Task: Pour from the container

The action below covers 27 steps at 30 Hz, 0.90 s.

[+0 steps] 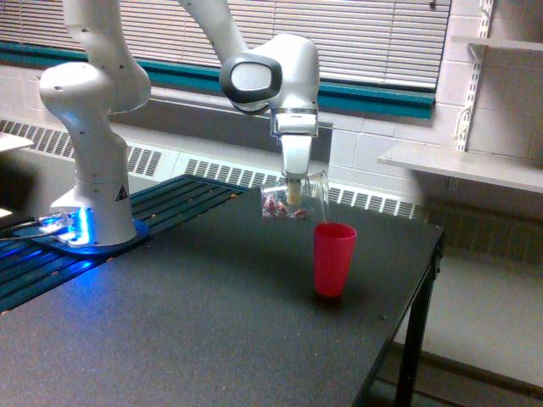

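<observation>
Table: dark, bare in front.
Cup: pink, upright, placed as receiver.
Container: clear, tipped nearly sideways above and just left of the cup (exterior view's left); pieces inside, mouth toward the cup.
Gripper: clamped on container, hanging from above.

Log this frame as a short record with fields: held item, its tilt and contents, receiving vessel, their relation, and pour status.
held item: clear container, gripped by the gripper
tilt: lying near sideways, mouth toward the exterior view's right
contents: small brownish-pink pieces, inside the container
receiving vessel: pink cup, upright on the black table
relation: container above the cup and toward the exterior view's left of it, not touching
pour status: no pieces visible falling
</observation>
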Tool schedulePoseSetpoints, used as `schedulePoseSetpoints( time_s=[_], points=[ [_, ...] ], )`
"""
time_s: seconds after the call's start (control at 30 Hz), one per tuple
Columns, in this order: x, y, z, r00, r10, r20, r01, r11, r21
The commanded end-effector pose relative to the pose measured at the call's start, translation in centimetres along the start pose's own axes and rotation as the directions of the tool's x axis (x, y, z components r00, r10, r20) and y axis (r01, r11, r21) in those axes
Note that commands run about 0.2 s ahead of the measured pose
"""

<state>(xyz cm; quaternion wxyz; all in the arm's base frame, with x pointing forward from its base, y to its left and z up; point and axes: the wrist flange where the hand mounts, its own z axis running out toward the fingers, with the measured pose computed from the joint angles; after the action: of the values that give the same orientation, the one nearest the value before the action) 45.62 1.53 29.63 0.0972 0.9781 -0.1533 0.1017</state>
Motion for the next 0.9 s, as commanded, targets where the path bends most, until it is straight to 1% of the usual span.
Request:
schedulePoseSetpoints(
  time_s=[0.03,0.17,0.53,0.9],
  points=[
    [0.4,-1.3,-0.3,1.0,-0.028,0.005,0.028,0.999,-0.036],
    [0.6,-1.9,-0.3,0.999,-0.053,0.008,0.053,0.997,-0.061],
    [0.8,-1.9,0.1,0.997,-0.075,0.025,0.077,0.992,-0.099],
    [1.4,-0.3,-0.1,0.998,-0.061,0.026,0.064,0.99,-0.125]
  ],
)
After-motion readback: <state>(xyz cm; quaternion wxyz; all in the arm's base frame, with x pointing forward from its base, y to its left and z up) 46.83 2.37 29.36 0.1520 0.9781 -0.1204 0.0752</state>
